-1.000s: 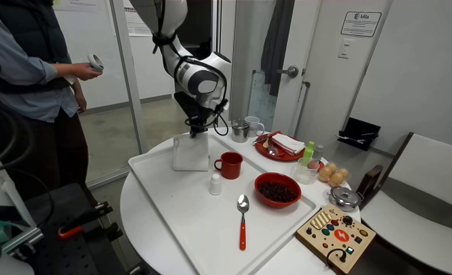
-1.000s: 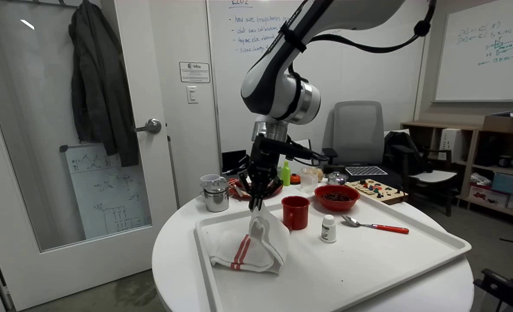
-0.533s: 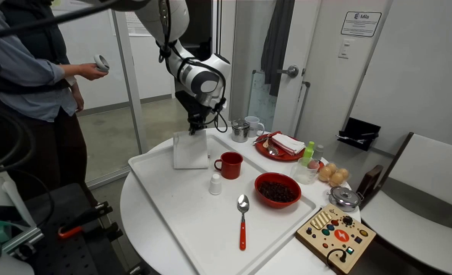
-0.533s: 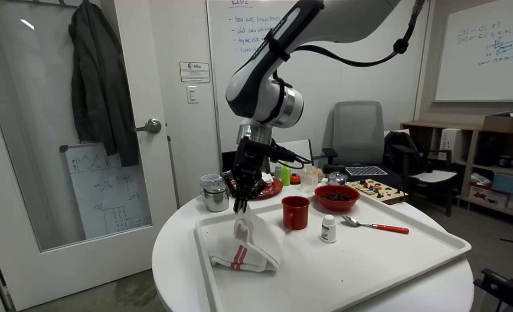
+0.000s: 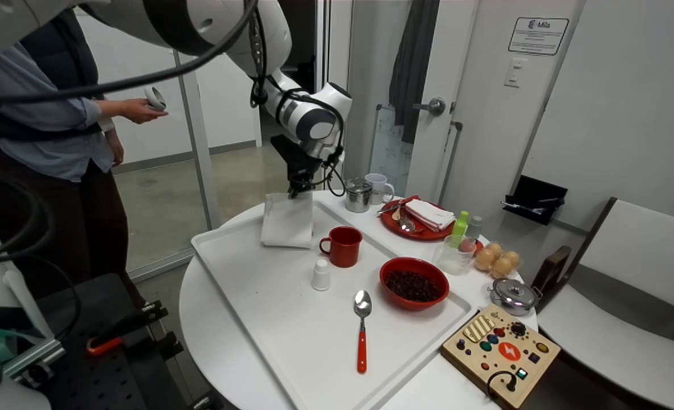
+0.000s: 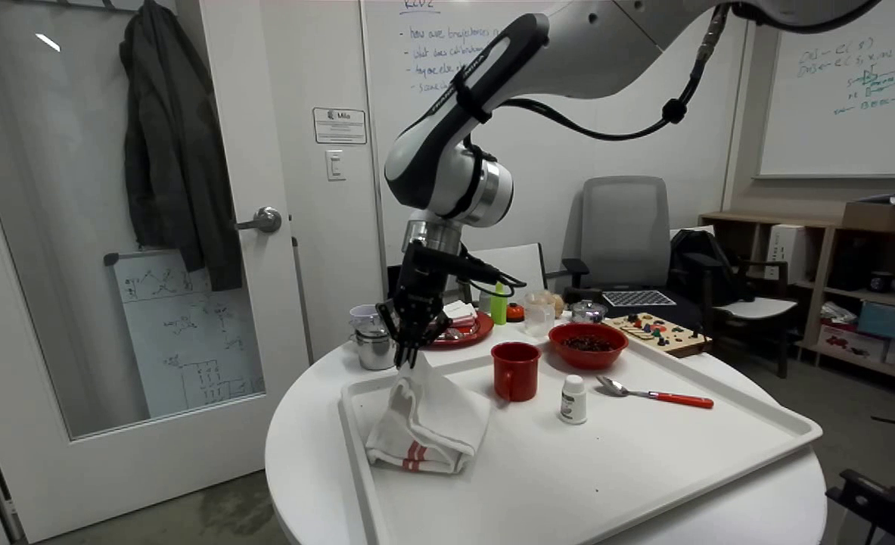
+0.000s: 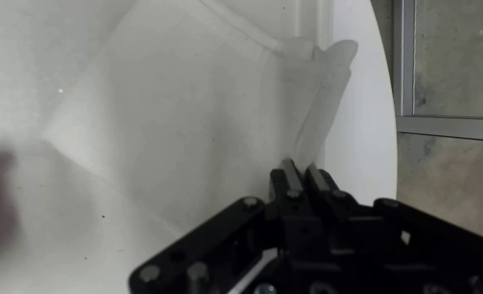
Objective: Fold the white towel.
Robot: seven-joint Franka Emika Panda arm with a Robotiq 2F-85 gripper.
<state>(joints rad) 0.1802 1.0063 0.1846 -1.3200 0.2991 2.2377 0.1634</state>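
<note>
The white towel [image 5: 287, 223] stands partly lifted at one end of the large white tray [image 5: 291, 319]. In an exterior view the towel [image 6: 447, 412] rises to a peak, with its lower part resting on the tray and red stripes showing near its bottom edge. My gripper [image 6: 406, 359] is shut on the towel's raised top edge. In the wrist view the fingertips [image 7: 301, 166] are close together with cloth between them, and the towel [image 7: 192, 106] spreads away from them as a smooth sheet. The towel's underside is mostly hidden.
A red mug [image 5: 343, 246] stands close beside the towel. A white shaker [image 5: 321, 275], a red bowl [image 5: 413, 283] and a spoon [image 5: 362, 330] are on the tray. A metal pot [image 5: 358, 195] and a red plate [image 5: 391, 225] stand behind. The round tabletop's edge [image 7: 382, 81] is near the gripper.
My gripper has moved left in an exterior view, drawing the towel's raised edge with it. The towel's near edge has shifted back along the tray, and less of the red stripes shows.
</note>
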